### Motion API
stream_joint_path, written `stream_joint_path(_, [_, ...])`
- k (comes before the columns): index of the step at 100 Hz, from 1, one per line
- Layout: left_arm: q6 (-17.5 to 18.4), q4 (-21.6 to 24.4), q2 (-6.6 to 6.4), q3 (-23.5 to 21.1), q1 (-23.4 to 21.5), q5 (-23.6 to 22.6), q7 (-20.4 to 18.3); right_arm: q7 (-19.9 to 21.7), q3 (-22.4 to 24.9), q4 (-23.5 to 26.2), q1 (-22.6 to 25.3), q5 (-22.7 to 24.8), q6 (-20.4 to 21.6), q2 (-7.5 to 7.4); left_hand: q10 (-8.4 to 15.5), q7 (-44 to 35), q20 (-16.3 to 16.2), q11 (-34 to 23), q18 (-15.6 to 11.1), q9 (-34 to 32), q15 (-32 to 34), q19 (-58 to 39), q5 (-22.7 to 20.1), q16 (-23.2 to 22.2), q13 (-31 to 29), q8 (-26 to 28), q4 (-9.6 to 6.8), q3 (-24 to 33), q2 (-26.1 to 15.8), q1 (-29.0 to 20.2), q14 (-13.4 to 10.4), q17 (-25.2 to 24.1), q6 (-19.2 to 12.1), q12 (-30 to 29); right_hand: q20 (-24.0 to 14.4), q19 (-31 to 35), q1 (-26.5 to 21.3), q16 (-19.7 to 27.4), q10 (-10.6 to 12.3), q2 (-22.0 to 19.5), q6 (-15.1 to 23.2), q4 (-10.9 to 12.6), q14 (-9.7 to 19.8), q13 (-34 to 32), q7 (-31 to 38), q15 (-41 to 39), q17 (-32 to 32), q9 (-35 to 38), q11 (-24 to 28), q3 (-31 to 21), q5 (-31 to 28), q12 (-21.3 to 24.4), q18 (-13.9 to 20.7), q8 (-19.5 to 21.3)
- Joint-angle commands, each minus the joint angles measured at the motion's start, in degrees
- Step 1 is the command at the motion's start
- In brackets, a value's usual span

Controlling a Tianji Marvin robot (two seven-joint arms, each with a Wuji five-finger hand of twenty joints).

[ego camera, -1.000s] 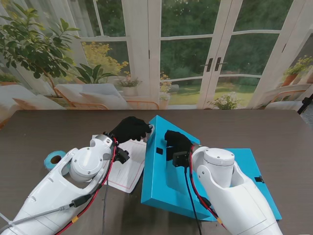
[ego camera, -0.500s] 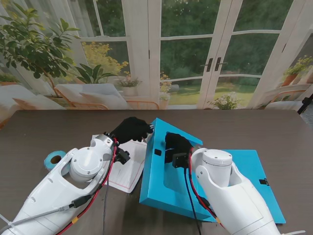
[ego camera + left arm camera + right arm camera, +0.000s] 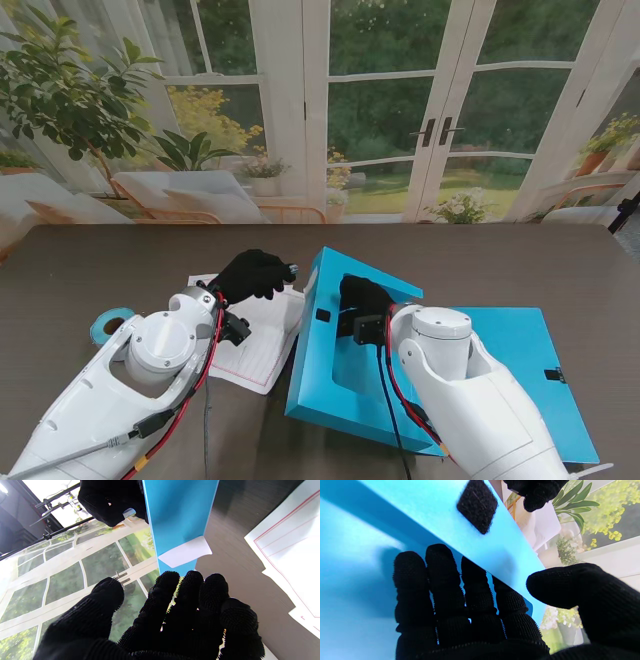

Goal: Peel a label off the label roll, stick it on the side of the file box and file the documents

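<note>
On the table (image 3: 560,260), the blue file box (image 3: 330,385) stood open, its left wall raised and tilted. A white label (image 3: 185,551) was stuck on the outer face of that wall, seen from the left wrist; one corner looked slightly lifted. The left hand (image 3: 252,274) hovered just left of the box, off the wall, fingers (image 3: 186,597) loosely spread and holding nothing. The right hand (image 3: 364,297) was clamped on the top edge of the wall, four fingers (image 3: 445,585) inside the box and the thumb over the rim side with the black fastener patch (image 3: 477,505). Documents (image 3: 255,340) lay flat left of the box, beside its wall. The label roll (image 3: 112,324) sat well left of the box, beyond the left arm.
</note>
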State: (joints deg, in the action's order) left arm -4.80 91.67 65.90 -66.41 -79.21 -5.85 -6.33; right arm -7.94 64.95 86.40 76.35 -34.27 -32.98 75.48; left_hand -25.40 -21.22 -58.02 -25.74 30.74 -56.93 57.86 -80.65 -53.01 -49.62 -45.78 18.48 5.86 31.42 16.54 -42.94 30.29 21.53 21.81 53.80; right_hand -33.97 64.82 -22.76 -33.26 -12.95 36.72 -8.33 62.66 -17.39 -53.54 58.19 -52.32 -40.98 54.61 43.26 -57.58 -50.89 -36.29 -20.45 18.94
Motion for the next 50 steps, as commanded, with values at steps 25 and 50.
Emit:
stream_joint_path(25, [-0.7,1.7,-0.69,-2.9,-3.1,-1.6,-0.9,1.7,-1.4,-3.1,-0.8,2.3,1.2,0.34,-2.2,0.7,0.2,0.9,-1.2,-0.8,-0.1,2.1,-0.7,-0.6,0.0,0.0,-1.75,-1.1,-2.1,-1.2,4.7,-2.2,-0.7,-0.8,-1.2,-0.6,0.2,-0.4,-0.5,-1.5,2.3,0.8,-1.1,1.0,0.3,-0.9,27.5,0.1,-0.4,-0.4,-1.7,0.3,0.5,1.0])
stream_joint_path(50, [-0.6,1.6,-0.85,-4.4,-4.8,-2.1,-0.9,1.7,-3.0,-5.9,-1.6,5.8,4.0,0.38,-2.3,0.8,0.2,1.2,-1.3,-0.8,-0.4,2.2,-0.7,-0.6,0.2,0.1,-1.75,-1.2,-2.1,-1.2,4.8,-2.5,-0.7,-0.9,-1.2,-0.6,0.2,-0.3,-0.4,-1.4,2.5,0.7,-1.1,0.9,0.5,-0.9,27.5,0.2,-0.3,-0.4,-1.7,0.4,0.5,0.9])
